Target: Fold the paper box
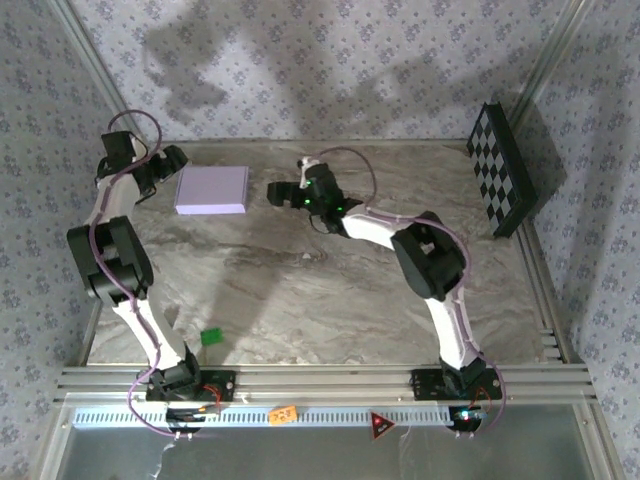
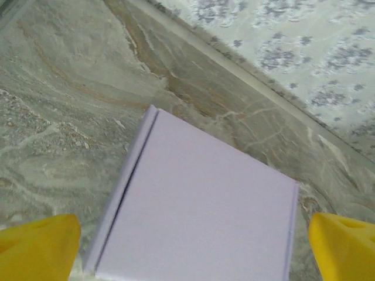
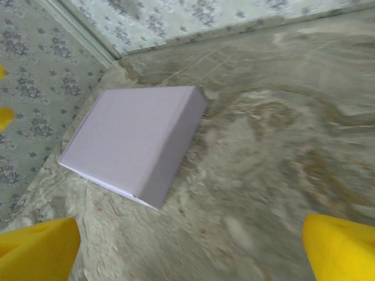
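Lavender paper box (image 1: 212, 189) lies beside left end effector (image 1: 172, 168).

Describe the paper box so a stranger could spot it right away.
Start at the marble-patterned table and look to its far left corner. The paper box lies flat there, closed. It is the plain lavender rectangle, unlike the black-and-white checkerboard panel at the far right.

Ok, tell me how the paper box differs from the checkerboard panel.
The paper box is plain lavender; the checkerboard panel is black-and-white squares. The box lies flat on the table at the back left; the panel stands propped up at the right edge. Both are rectangular.
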You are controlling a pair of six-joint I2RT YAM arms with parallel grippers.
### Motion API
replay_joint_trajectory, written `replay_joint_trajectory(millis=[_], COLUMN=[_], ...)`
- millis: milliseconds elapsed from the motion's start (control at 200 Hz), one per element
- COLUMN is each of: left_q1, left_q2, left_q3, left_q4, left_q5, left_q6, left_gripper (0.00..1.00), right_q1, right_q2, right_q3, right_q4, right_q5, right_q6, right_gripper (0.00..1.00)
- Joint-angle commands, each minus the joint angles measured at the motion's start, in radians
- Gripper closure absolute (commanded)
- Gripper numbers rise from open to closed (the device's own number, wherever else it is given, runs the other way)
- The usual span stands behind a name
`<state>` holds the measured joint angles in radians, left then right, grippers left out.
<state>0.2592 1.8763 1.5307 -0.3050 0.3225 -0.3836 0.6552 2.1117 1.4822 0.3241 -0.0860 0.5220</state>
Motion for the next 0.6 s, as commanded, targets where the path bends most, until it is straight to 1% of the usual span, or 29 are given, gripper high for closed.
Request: replay_joint_trajectory(millis=[0, 55, 145, 190, 285, 365, 435, 510, 595], left_q1=[-0.058, -0.081, -0.120, -0.144, -0.202, -0.230, -0.248, -0.260, -0.264], left_q2=[-0.122, -0.181, -0.271, -0.321, -0.420, -0.482, -0.515, -0.538, -0.551], left_q3=[-0.132, -0.219, -0.338, -0.401, -0.534, -0.642, -0.727, -0.813, -0.900], left_q4=[0.028, 0.068, 0.118, 0.142, 0.198, 0.265, 0.331, 0.405, 0.493], left_q5=[-0.119, -0.164, -0.227, -0.264, -0.349, -0.368, -0.374, -0.384, -0.386], left_q6=[0.048, 0.051, 0.064, 0.084, 0.137, 0.163, 0.201, 0.250, 0.292], left_gripper=[0.01, 0.00, 0.00, 0.00, 0.00, 0.00, 0.00, 0.00, 0.01], right_q1=[-0.045, -0.074, -0.128, -0.154, -0.206, -0.238, -0.264, -0.298, -0.352], right_q2=[-0.144, -0.212, -0.323, -0.378, -0.485, -0.564, -0.617, -0.671, -0.721], right_q3=[-0.125, -0.190, -0.280, -0.357, -0.444, -0.511, -0.571, -0.645, -0.740], right_q4=[-0.073, -0.121, -0.168, -0.205, -0.280, -0.328, -0.340, -0.321, -0.271], right_q5=[0.002, 0.028, 0.008, 0.012, 0.077, 0.154, 0.212, 0.279, 0.316], right_q6=[-0.076, -0.110, -0.208, -0.255, -0.380, -0.485, -0.538, -0.602, -0.627], right_gripper=[0.01, 0.01, 0.01, 0.01, 0.01, 0.01, 0.01, 0.01, 0.01])
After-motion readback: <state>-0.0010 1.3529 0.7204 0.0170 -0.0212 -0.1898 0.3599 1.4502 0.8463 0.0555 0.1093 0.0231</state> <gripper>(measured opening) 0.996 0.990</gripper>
